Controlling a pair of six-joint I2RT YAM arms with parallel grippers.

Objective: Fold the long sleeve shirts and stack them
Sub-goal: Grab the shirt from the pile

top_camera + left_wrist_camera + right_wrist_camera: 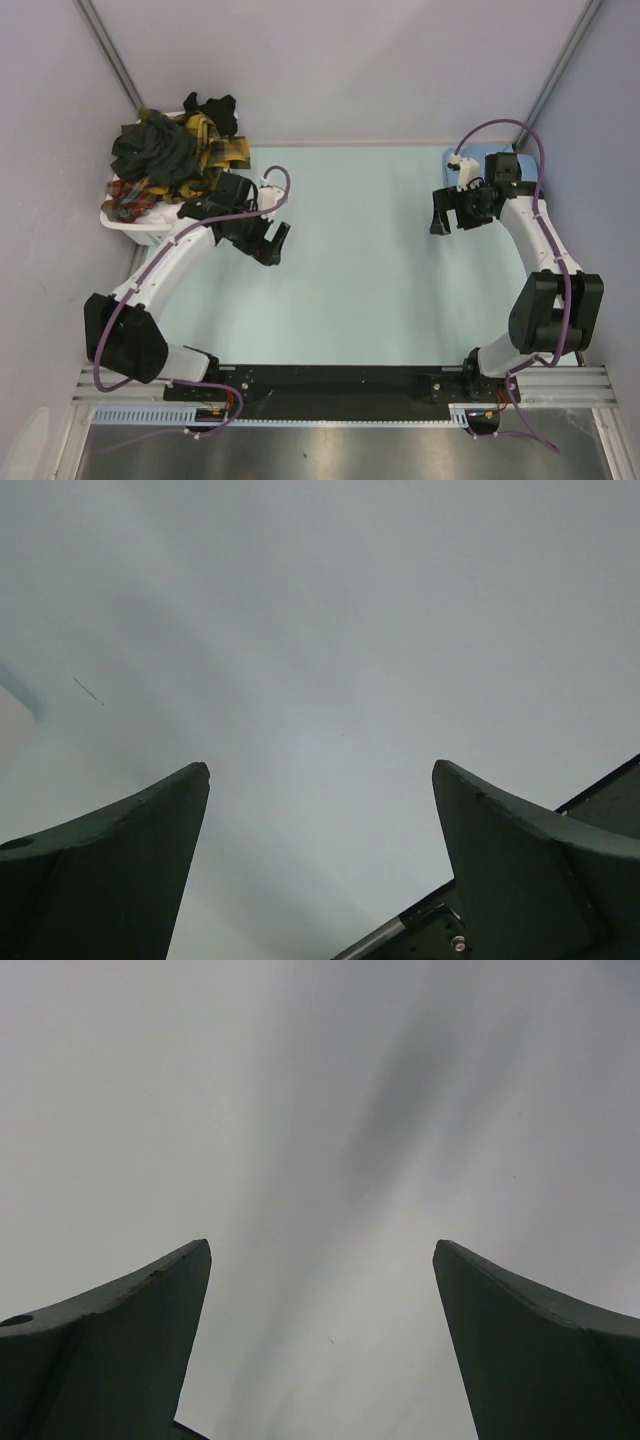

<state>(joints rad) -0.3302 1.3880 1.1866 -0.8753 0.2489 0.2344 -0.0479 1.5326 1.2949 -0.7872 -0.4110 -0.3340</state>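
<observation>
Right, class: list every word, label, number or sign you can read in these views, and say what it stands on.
None can be read. The shirts, white basket and table carry no legible text; the wrist views show mostly plain surface past the open left claw and right claw.

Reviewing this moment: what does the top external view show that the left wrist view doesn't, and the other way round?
Only the top external view: the heap of long sleeve shirts in the white laundry basket at the far left corner, a light blue shirt at the far right, partly hidden by the right arm, and the right gripper, open. Only the left wrist view: a close look at its own fingers and a thin dark streak on the surface. Both: the left gripper, open and empty, over the pale table.
</observation>
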